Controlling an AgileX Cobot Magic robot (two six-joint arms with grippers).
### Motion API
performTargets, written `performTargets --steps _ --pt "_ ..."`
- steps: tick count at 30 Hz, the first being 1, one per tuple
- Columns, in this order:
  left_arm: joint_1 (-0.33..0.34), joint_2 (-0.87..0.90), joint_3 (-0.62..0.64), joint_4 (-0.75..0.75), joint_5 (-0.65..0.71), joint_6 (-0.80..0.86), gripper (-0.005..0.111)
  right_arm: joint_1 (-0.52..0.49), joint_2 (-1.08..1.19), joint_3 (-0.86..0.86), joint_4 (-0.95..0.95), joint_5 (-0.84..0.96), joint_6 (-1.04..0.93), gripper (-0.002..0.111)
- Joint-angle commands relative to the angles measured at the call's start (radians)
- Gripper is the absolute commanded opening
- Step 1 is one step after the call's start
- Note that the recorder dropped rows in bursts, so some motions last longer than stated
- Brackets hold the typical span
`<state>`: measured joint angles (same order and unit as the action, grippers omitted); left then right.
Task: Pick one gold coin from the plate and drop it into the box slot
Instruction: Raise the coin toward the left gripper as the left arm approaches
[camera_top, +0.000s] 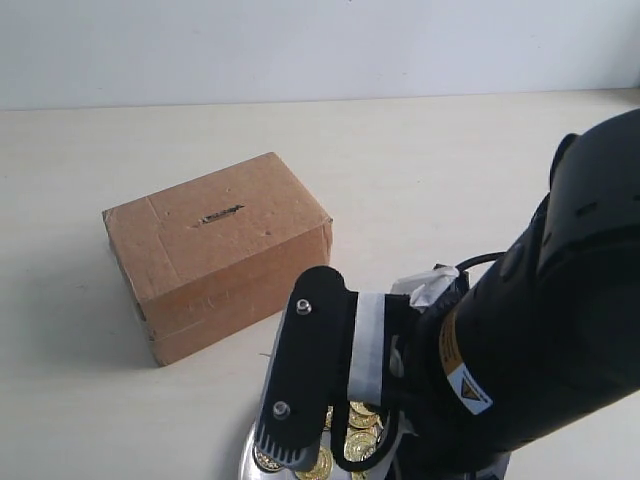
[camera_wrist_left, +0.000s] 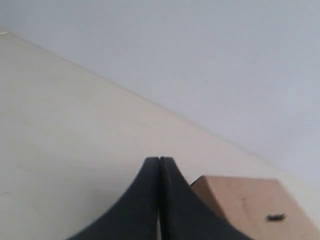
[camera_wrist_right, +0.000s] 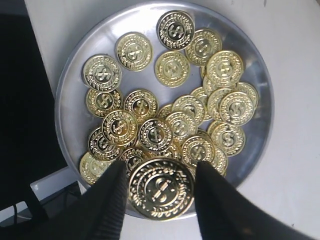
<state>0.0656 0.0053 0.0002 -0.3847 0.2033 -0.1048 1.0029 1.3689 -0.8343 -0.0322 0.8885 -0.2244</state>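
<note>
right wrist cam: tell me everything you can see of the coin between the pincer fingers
The gold coin is round, shiny and metal-looking, embossed with a dollar sign inside a wreath. It faces the camera flat-on, clamped at opposite edges between the black fingers of the right pincer. It looks larger than the loose coins on the plate, so it is probably nearer the camera, above them. It touches no coin beneath. Its back is hidden.

The right arm (camera_top: 540, 340) slants down over the plate (camera_wrist_right: 70, 125). Its right hand (camera_wrist_right: 161, 172) points down well above the plate, fingers (camera_wrist_right: 112, 200) clamped on one gold coin (camera_wrist_right: 161, 189). The left hand (camera_wrist_left: 159, 165) has its jaws pressed flat together.
</note>
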Motion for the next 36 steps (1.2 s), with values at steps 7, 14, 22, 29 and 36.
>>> performTargets --steps 7,14,22,29,36 --pt "0.002 -0.005 0.0 -0.442 0.146 0.02 0.0 0.003 -0.008 -0.002 -0.018 -0.028 -0.131 0.027" --pt "0.002 0.146 0.0 -1.129 0.338 0.839 0.0 0.003 -0.008 -0.002 -0.083 -0.028 -0.134 0.027" --pt "0.002 0.476 -0.077 -1.19 0.525 1.068 0.023 0.003 -0.008 -0.052 -0.083 -0.016 -0.131 0.027" --pt "0.002 0.737 -0.132 -1.177 0.743 1.191 0.044 0.003 -0.008 -0.163 -0.08 -0.015 -0.131 0.027" --pt "0.002 1.018 -0.198 -1.189 0.994 1.328 0.044 0.003 -0.008 -0.173 -0.08 -0.017 -0.133 0.027"
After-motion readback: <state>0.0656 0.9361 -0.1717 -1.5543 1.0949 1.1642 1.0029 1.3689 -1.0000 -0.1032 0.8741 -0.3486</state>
